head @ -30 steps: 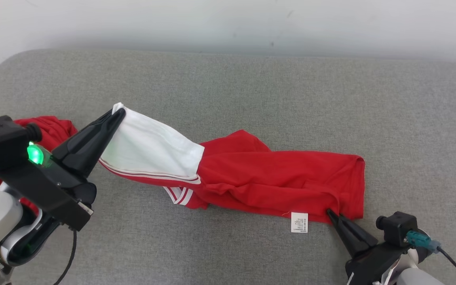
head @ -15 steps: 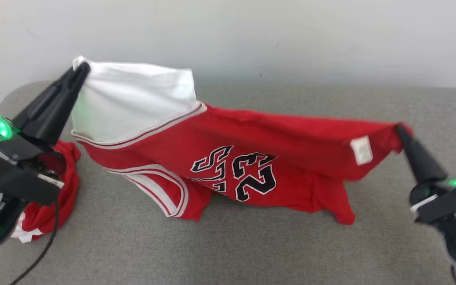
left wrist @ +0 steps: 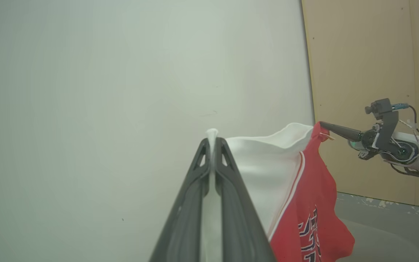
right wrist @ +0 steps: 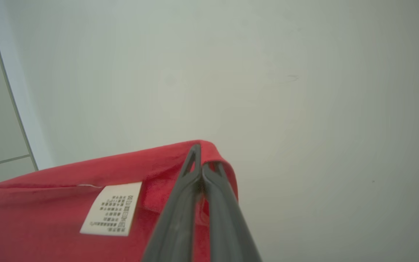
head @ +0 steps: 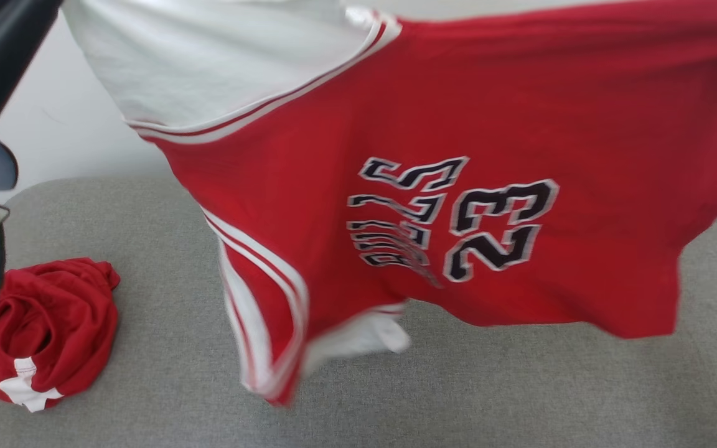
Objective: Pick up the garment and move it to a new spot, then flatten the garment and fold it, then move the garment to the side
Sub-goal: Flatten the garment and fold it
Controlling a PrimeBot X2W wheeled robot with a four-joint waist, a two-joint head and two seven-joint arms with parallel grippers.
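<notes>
Garment [head: 458, 155], a red jersey with a white sleeve and a black number 23, hangs spread in the air above the grey surface [head: 520, 398]. In the head view its long axis runs from 9 to 3 o'clock, with the white sleeve end up at 10 o'clock, the red hem end at 2 o'clock and the loose lower edge drooping toward 6. The left gripper [left wrist: 212, 136] is closed tight on the white sleeve tip. The right gripper [right wrist: 199, 154] is pinched on the red corner, just beside the care label [right wrist: 111, 209]. A crumpled red cloth [head: 47, 330] lies on the surface at 8 o'clock, apart from the jersey.
</notes>
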